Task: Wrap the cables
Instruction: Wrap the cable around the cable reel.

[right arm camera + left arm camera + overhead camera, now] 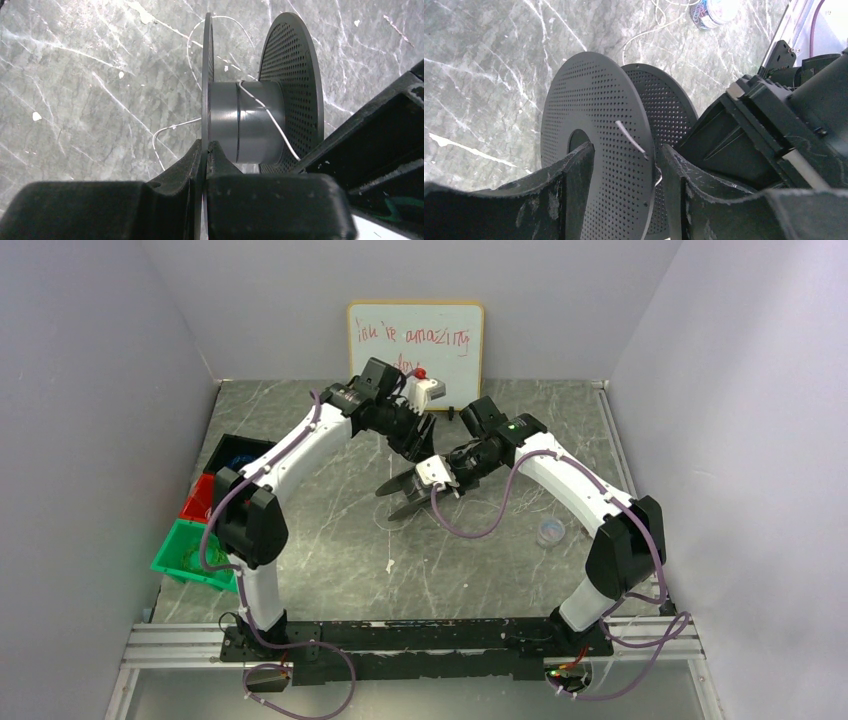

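The black two-flanged spool (400, 500) is held in the air over the table's middle. My right gripper (205, 146) is shut on the rim of its left flange (205, 75). A thin whitish cable (262, 107) crosses the grey hub and trails off in a loop over the table (172, 125). My left gripper (626, 150) is open, its fingers (574, 175) on either side of the near perforated flange (594, 100). A short whitish cable end (629, 136) pokes out of that flange. In the top view the left gripper (408, 452) is just behind the right gripper (425, 488).
Loose cable (656, 22) lies on the table by a small clear tub (550, 532). Green (190, 555), red (200, 498) and black (235, 455) bins stand at the left. A whiteboard (415, 340) stands at the back.
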